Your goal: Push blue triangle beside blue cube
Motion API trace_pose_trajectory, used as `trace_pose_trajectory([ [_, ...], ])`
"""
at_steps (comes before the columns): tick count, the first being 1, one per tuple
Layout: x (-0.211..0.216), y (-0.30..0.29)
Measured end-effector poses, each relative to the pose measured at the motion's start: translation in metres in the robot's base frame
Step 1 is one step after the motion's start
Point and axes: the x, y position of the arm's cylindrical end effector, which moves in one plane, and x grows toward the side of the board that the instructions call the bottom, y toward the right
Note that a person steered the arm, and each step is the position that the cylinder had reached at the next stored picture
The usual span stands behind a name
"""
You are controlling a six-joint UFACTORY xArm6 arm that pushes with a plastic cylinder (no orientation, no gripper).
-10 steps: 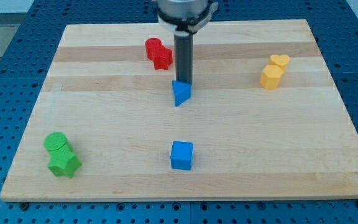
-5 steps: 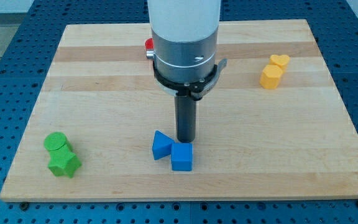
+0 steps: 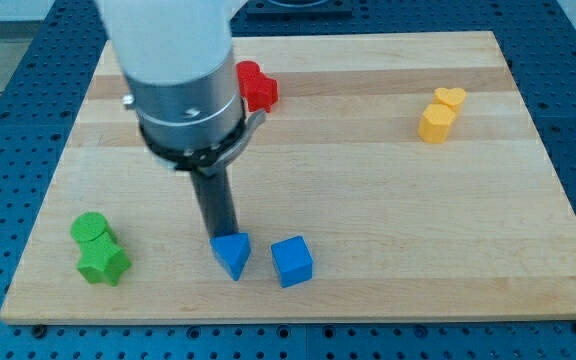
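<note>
The arm is a fat white cylinder that steps into a brushed grey metal collar, ringed below by a thin black band. From it hangs a straight dark rod, round and plain down to my tip (image 3: 218,237).

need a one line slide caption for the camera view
My tip rests just above the blue triangle, which sits left of the blue cube with a small gap on the wooden board.

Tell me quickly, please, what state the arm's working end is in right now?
No hand: a bare rod. My tip touches the blue triangle from the view's top, holding nothing; the blue cube sits just right.
</note>
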Motion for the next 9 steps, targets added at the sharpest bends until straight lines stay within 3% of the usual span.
trace_pose_trajectory([
  [1, 0.001, 0.000],
  [2, -0.010, -0.035],
  [3, 0.022, -0.096],
  [4, 0.040, -0.092],
  [5, 0.025, -0.075],
  [9, 0.034, 0.002],
])
